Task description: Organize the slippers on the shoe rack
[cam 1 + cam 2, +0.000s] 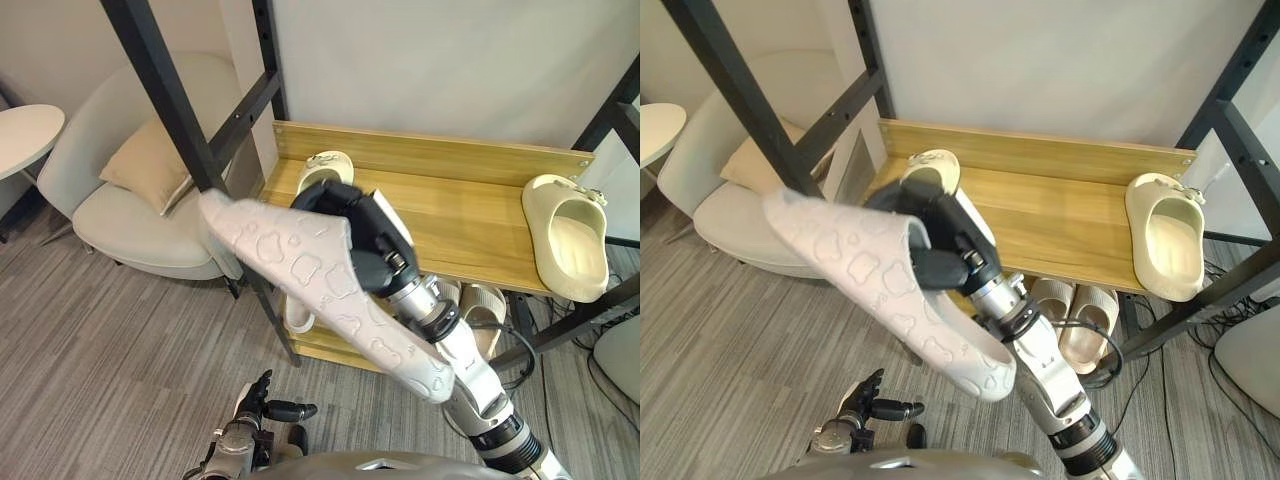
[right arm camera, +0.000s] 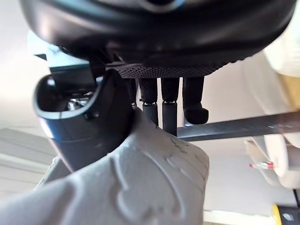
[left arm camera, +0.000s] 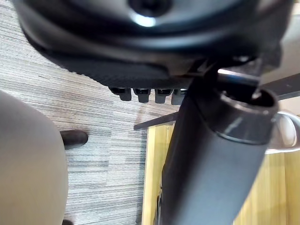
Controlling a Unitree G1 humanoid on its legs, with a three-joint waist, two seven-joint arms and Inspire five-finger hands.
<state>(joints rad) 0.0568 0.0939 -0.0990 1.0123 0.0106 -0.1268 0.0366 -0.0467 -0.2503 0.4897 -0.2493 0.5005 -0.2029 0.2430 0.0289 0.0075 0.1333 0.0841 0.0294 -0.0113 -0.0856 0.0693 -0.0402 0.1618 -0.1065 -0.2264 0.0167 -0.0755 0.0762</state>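
My left hand (image 1: 262, 408) hangs low, fingers relaxed. My right hand (image 1: 362, 245) has its fingers clamped on a grey slipper (image 1: 310, 270), held in the air before the shoe rack (image 1: 450, 220). The slipper is tilted, its long axis running far-left to near-right and its upper in view. A cream slipper (image 1: 566, 235) lies on the shelf's right end.

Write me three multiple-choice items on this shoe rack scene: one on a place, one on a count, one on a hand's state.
1. The fully visible cream slipper lies at the top shelf's: A left end; B middle; C right end.
2. Cream slippers on the top shelf: A one; B two; C four.
3. The right hand is: A open and empty; B shut on the white slipper; C shut and empty.

Answers: 1 C, it sits at the shelf's right edge. 2 B, a second cream slipper peeks out at the left rear. 3 B, the right wrist view shows the hand clamping the slipper's edge.
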